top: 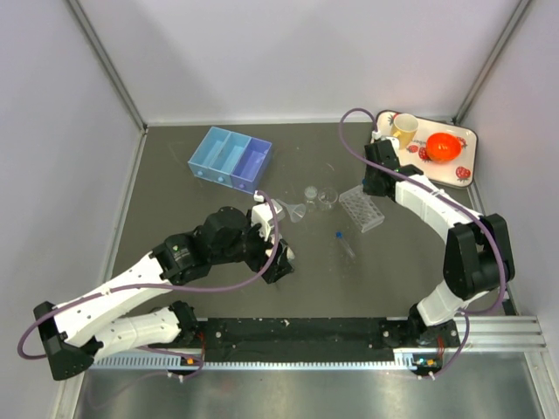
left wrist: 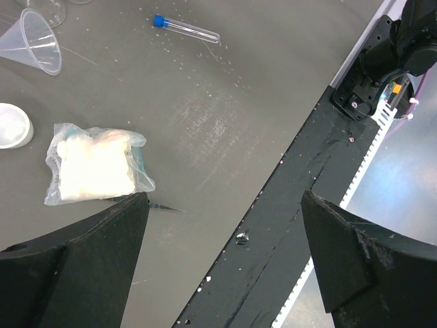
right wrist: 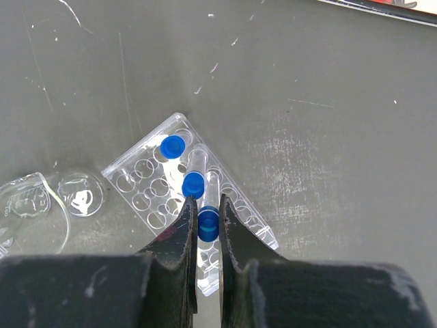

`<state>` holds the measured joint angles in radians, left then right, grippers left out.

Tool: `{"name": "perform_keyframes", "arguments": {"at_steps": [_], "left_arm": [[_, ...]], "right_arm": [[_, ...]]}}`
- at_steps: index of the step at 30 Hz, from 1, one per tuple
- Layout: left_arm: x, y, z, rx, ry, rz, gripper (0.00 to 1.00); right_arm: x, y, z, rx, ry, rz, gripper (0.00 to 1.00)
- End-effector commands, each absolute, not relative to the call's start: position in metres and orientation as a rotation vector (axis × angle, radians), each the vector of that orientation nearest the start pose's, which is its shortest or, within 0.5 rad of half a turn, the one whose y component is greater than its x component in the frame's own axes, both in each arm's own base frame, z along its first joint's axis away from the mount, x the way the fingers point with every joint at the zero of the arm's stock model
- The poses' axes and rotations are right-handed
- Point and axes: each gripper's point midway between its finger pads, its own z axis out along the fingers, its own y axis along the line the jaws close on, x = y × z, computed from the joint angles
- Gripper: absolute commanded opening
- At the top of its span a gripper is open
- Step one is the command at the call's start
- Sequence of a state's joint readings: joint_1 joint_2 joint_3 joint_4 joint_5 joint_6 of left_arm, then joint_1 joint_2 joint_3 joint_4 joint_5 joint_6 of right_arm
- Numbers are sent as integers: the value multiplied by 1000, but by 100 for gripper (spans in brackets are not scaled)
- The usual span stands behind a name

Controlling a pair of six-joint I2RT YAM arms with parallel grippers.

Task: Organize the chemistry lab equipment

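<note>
The right gripper (right wrist: pixel 206 202) is clamped on a blue-capped tube (right wrist: pixel 208 225) over the rack (right wrist: pixel 136 175). The left gripper (left wrist: pixel 224 205) hangs wide open beside the bag (left wrist: pixel 95 169).

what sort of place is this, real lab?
Probably a robot test cell staged as a chemistry bench: a grey table boxed in by plain white panels, with a clear tube rack, funnel and blue-capped tube laid out.

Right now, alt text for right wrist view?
The right gripper is shut on a blue-capped tube over a clear tube rack. Two more blue caps show at the rack; two tiny beakers stand left of it.
</note>
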<state>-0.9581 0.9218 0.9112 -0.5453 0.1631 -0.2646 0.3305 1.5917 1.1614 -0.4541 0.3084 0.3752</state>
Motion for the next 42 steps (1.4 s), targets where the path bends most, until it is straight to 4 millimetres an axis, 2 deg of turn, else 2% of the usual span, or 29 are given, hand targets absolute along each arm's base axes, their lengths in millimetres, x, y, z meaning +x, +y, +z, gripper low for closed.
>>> {"name": "perform_keyframes", "arguments": {"at_steps": [1, 13, 23, 34, 42], "left_arm": [[142, -267, 226, 847, 2039, -879, 99], [142, -268, 228, 849, 2036, -880, 99], [143, -270, 230, 848, 2031, -887, 99], [139, -271, 235, 860, 2010, -916, 99], [134, -270, 235, 868, 2002, -936, 99]], "right_arm": [[398, 93, 118, 187, 2378, -40, 0], [398, 90, 126, 171, 2362, -55, 0], [390, 88, 127, 141, 2364, -60, 0], [384, 105, 113, -13, 2396, 46, 0], [378, 108, 115, -35, 2381, 87, 0]]}}
